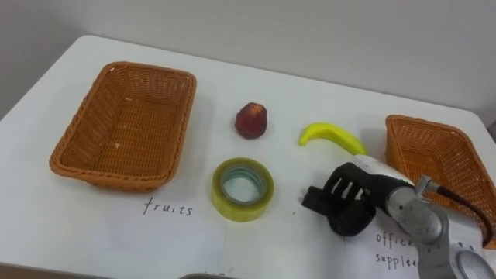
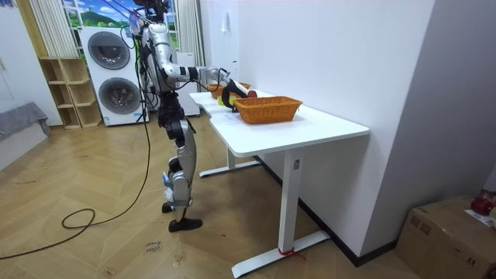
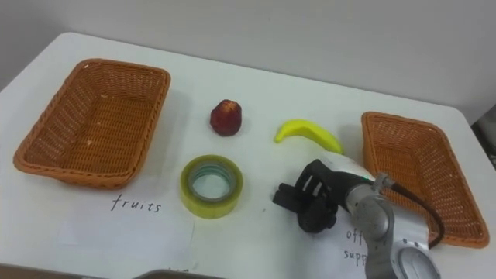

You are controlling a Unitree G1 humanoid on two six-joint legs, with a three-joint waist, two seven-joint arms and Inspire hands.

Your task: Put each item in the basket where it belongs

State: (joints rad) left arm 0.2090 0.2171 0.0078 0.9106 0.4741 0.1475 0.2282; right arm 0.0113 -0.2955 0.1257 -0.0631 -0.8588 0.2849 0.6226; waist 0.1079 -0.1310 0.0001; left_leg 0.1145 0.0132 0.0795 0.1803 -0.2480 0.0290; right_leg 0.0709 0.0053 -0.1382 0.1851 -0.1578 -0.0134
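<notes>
**Table** (image 1: pixel 325 93): white top carrying every item below. Places are given from the tape.

1. **Left basket** (image 1: pixel 124 128): orange wicker, rectangular, well to the left of the tape and a little farther back. Nothing lies in it.
2. **Left sheet** (image 1: pixel 167 232): white paper with a handwritten word, flat on the table just left of the tape and nearer the robot, along the left basket's near edge.
3. **Red fruit** (image 1: pixel 251 120): small and dark red, directly behind the tape and apart from it, resting on the bare table outside both baskets.
4. **Tape** (image 1: pixel 242 188): yellow-green roll lying flat with its hole facing up, in the middle of the table. Nothing touches it.
5. **Banana** (image 1: pixel 332 136): yellow and curved, right of the tape and behind it, on the table and outside both baskets.
6. **Right hand** (image 1: pixel 353 194): just right of the tape, with a gap between them, and on the near side of the banana. Its dark fingers are curled and hold nothing.
7. **Right sheet** (image 1: pixel 387 249): handwritten paper, right of the tape and nearer the robot, partly covered by the right arm.
8. **Right basket** (image 1: pixel 442 167): orange wicker, far right of the tape, with nothing in it.

In the room view the robot stands upright at the table's long edge, with one arm reaching over the top.
</notes>
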